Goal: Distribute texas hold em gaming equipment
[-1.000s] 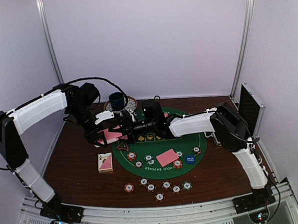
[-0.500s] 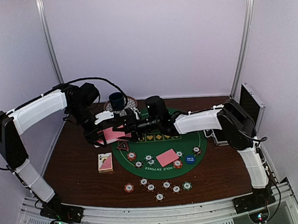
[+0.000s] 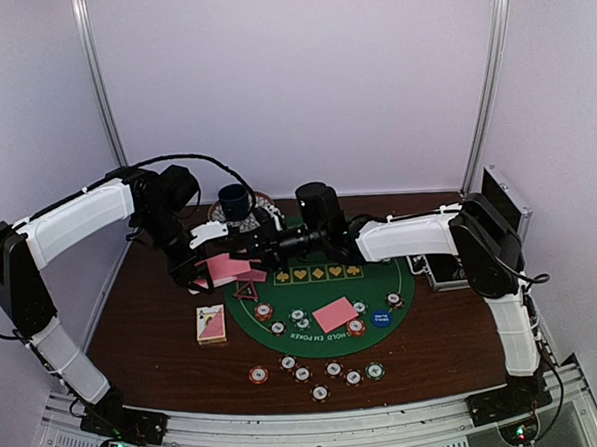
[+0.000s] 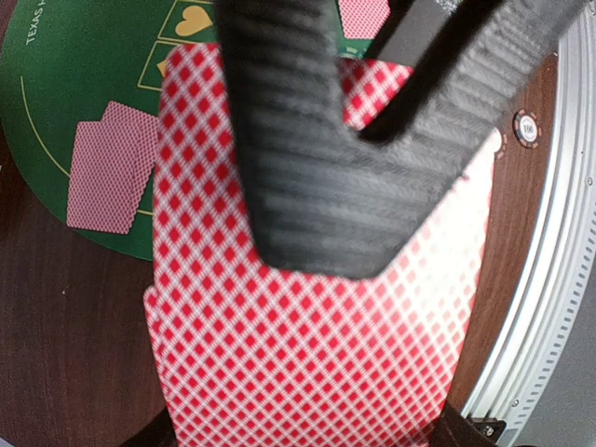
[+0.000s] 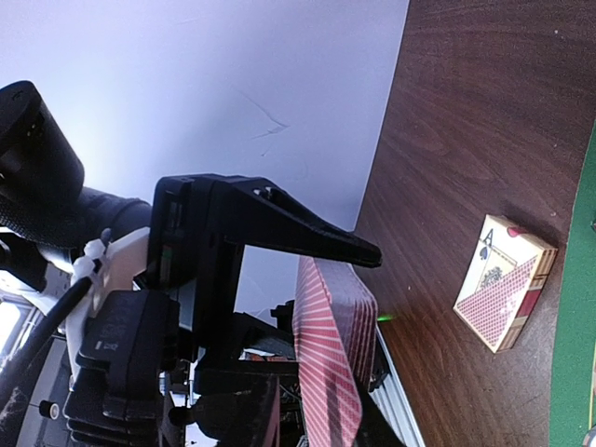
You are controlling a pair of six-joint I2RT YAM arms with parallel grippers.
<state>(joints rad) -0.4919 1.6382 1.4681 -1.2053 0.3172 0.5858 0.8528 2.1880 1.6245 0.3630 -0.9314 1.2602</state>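
Cards from above: the left gripper is clamped on a stack of pink-backed playing cards, held over the far left rim of the green mat. The right gripper reaches the stack's edge from the right; whether it is wide or pinching a card cannot be told. Poker chips lie toward the near edge of the table.

Left wrist: the stack fills the view under a black finger, above two face-down cards on the mat.

Right wrist: the stack shows edge-on; a card box lies on the table.
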